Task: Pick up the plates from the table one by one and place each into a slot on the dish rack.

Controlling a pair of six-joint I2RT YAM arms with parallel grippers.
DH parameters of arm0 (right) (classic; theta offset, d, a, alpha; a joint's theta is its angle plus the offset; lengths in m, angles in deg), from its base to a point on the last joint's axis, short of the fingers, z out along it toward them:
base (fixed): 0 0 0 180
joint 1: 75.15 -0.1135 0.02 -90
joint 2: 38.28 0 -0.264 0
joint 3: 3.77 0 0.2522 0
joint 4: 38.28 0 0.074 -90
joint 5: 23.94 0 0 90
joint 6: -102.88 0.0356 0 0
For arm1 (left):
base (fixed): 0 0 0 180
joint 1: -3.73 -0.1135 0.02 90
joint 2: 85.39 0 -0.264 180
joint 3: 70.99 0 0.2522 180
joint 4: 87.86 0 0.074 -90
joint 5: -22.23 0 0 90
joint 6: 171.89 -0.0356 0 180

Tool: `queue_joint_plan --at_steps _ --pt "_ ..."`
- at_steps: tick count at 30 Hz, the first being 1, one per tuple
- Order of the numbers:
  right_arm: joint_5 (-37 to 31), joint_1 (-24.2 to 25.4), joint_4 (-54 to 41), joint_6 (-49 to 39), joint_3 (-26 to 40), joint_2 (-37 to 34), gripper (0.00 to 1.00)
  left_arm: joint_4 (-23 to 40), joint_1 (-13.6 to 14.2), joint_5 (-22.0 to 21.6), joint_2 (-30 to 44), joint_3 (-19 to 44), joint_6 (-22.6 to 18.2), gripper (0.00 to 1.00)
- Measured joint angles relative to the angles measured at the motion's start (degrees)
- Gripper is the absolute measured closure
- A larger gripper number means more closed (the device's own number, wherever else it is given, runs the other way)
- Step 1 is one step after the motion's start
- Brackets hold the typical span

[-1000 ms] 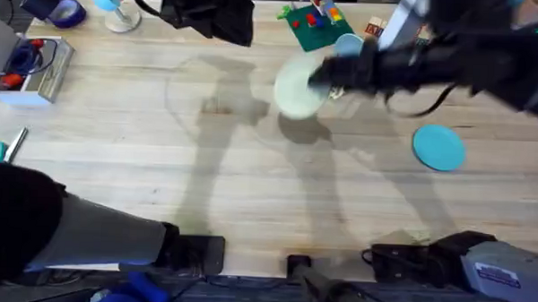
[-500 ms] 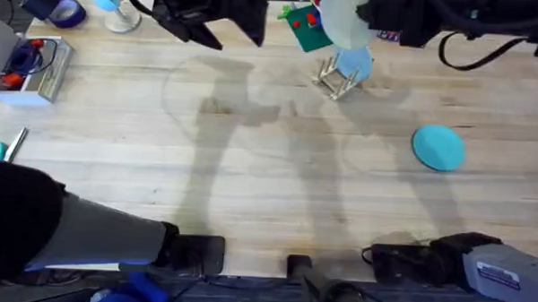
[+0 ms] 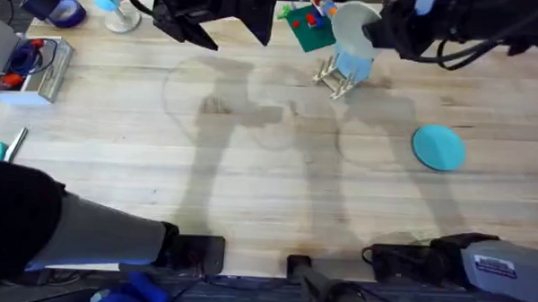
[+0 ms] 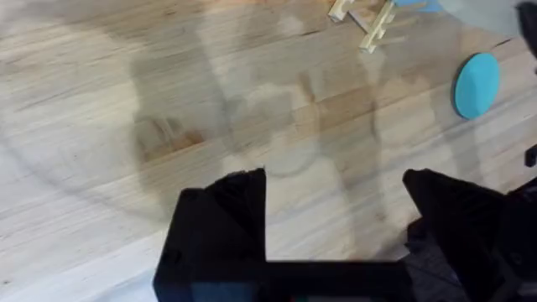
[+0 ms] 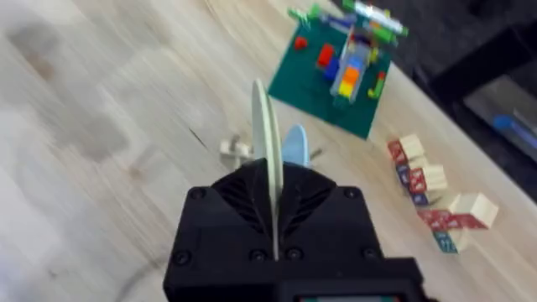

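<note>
Cream-yellow plate (image 5: 267, 143): thin, light, stiff, likely slippery plastic; my right gripper (image 5: 273, 220) pinches its rim edge-on above the dish rack (image 3: 336, 79).

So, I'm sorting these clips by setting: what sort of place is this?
Probably a lab or workshop bench, not a kitchen: a butcher-block table with a small wooden dish rack, a toy-brick model and loose wooden blocks, plus clutter along its far edge.

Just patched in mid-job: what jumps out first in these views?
The right gripper holds the cream plate on edge above the dish rack, which already carries a light-blue plate. The teal plate lies flat on the table, to the right. The left gripper hangs open over bare wood.
</note>
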Motion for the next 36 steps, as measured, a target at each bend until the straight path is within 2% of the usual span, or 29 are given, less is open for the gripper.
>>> queue_joint_plan --at_steps 17,36 --pt "-2.9 0.0 0.2 -0.8 0.0 -9.7 0.968 0.0 0.0 0.0 0.0 0.0 0.0 0.007" --pt "-2.9 0.0 3.6 2.9 0.0 -9.8 0.968 0.0 0.0 0.0 0.0 0.0 0.0 0.007"
